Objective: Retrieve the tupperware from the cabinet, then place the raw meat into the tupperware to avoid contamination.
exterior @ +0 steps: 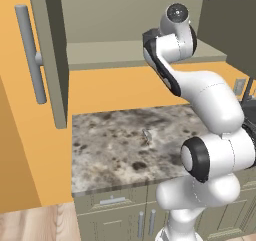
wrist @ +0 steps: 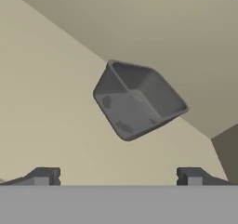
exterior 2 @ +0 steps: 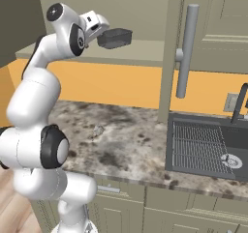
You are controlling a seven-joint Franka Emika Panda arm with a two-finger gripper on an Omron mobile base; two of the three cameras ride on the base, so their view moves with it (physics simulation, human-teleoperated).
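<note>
Jaws of the gripper (wrist: 116, 175) are spread wide and nothing is held or touched. Tupperware (wrist: 138, 99) is seen on the shelf of the opened cabinet (exterior 2: 145, 53), toward twelve o'clock from the fingertips (wrist: 44, 175), apart from them.

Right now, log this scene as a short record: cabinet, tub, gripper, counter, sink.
cabinet: doors open, shelf in view
tub: dark grey tupperware sits on the shelf, open side up
gripper: open, pointed at the tub, apart from it, holding nothing
counter: speckled stone, a small pale item lies on it, too small to identify
sink: dark basin right of the counter
</note>
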